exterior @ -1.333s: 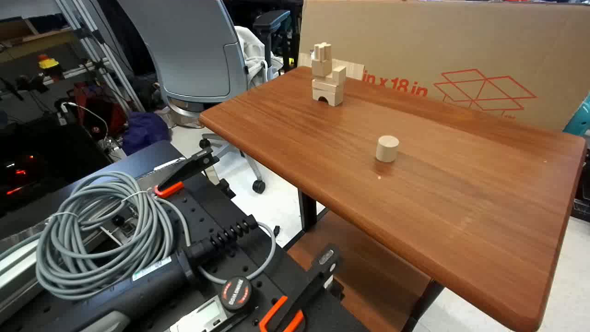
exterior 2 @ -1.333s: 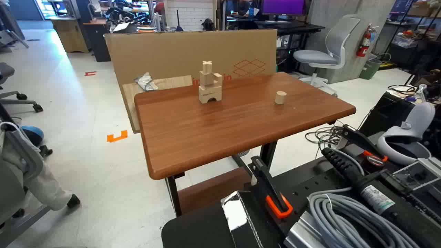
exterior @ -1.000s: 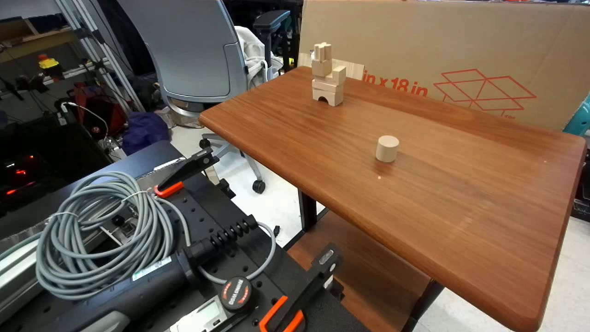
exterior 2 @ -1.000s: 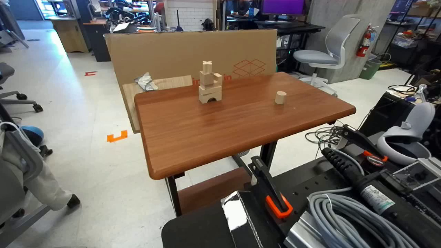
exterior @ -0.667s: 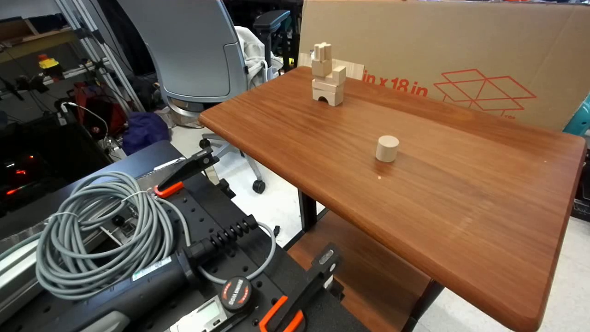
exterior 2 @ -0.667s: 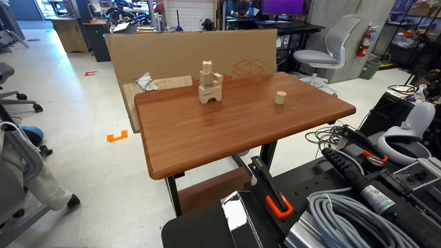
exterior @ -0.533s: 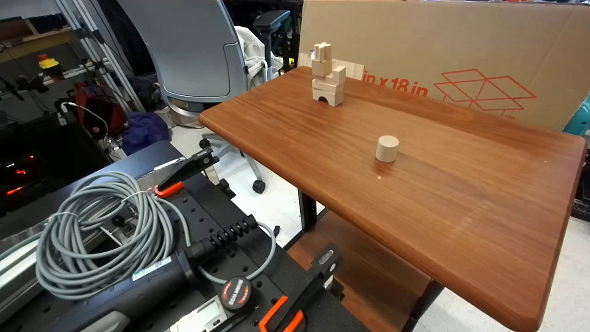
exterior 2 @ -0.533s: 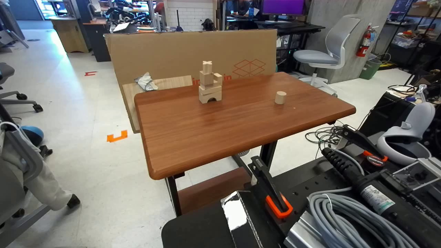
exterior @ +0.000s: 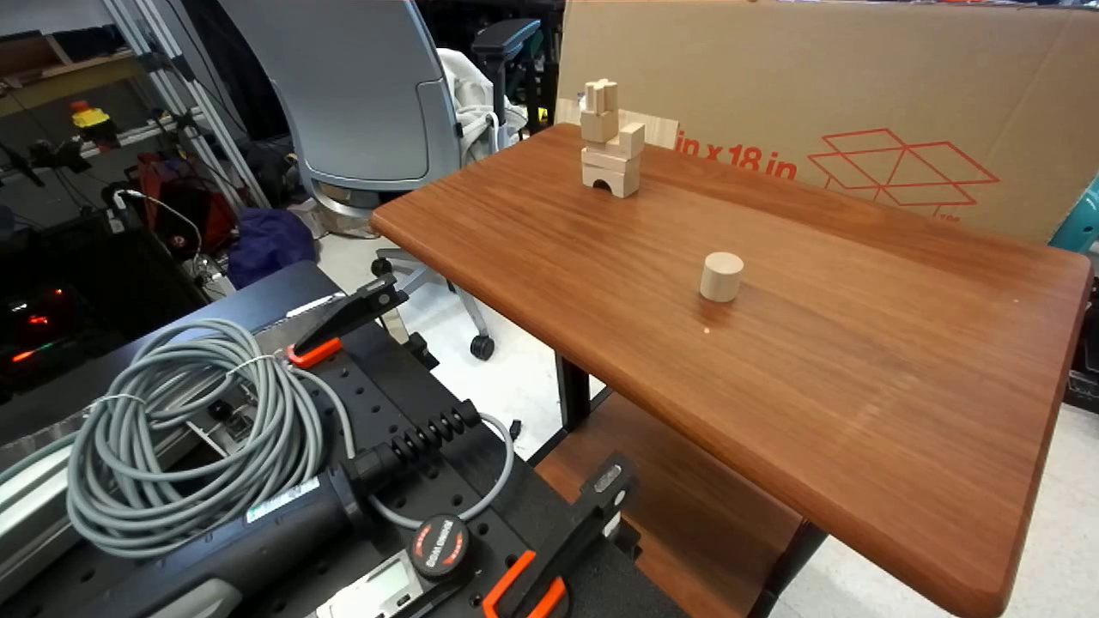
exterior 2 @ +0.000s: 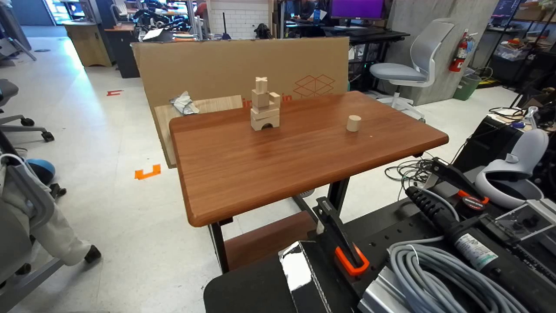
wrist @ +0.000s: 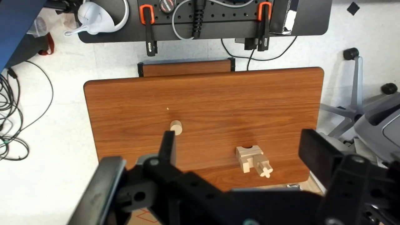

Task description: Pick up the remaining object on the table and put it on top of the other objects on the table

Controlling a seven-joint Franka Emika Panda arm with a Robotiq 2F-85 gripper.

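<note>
Up close in the wrist view, the gripper [wrist: 239, 141] gapes wide. In an exterior view, a looped cable [exterior: 302, 446] lies near, then comes the table [exterior: 824, 378]. A round block [exterior: 721, 279] stands on it — well apart from the tower [exterior: 604, 131] of blocks farther back. Behind that — a big box [exterior: 901, 77].

Cylinder [exterior: 721, 278] and block stack [exterior: 611, 161], well apart on the table [exterior: 816, 386]; box [exterior: 738, 86] behind the table and bench [exterior: 395, 365] before it in both exterior views, a cable coil [exterior: 292, 421] lying on the bench. In an exterior view, the stack lies left of the cylinder and farther back, a chair [exterior: 361, 94] beyond the table's left edge. In the wrist view, cylinder left of stack
</note>
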